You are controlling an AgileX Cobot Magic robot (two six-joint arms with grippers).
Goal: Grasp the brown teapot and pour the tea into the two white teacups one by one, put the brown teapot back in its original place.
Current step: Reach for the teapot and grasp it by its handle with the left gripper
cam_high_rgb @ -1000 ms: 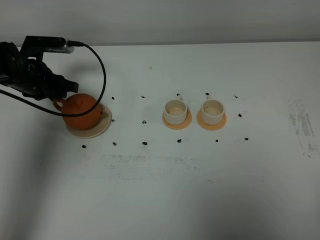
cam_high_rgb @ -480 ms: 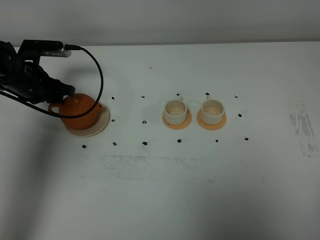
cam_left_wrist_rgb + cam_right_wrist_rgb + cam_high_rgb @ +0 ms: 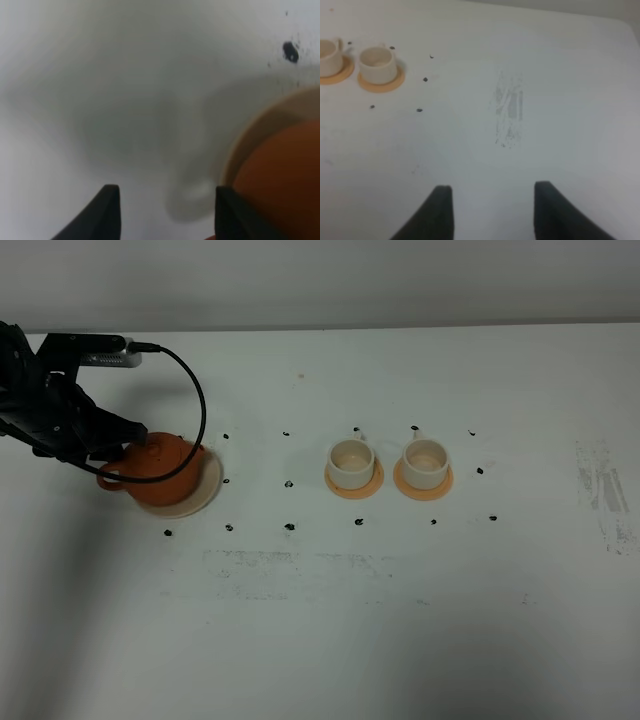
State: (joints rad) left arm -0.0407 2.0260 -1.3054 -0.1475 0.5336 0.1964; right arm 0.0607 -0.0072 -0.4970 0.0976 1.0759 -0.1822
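The brown teapot (image 3: 152, 466) sits blurred on its pale beige saucer (image 3: 203, 493) at the left, with its loop handle toward my left gripper (image 3: 108, 443). In the left wrist view that gripper (image 3: 164, 200) is open with white table and a sliver of the teapot between its fingers. The rest of the teapot (image 3: 285, 185) and the saucer rim (image 3: 245, 132) lie just outside one finger. The two white teacups (image 3: 350, 463) (image 3: 425, 461) stand side by side on orange coasters at mid table. No tea can be made out. My right gripper (image 3: 492, 200) hangs open over bare table, with the cups (image 3: 377, 60) far off.
Small black dots (image 3: 289, 526) mark the white table (image 3: 320, 620) around the saucer and cups. A grey scuffed patch (image 3: 605, 495) lies near the right edge. The left arm's black cable (image 3: 198, 405) loops over the teapot.
My left arm has drawn back to the left and a little lower. The teapot has shifted left on the saucer, and its handle end has dropped.
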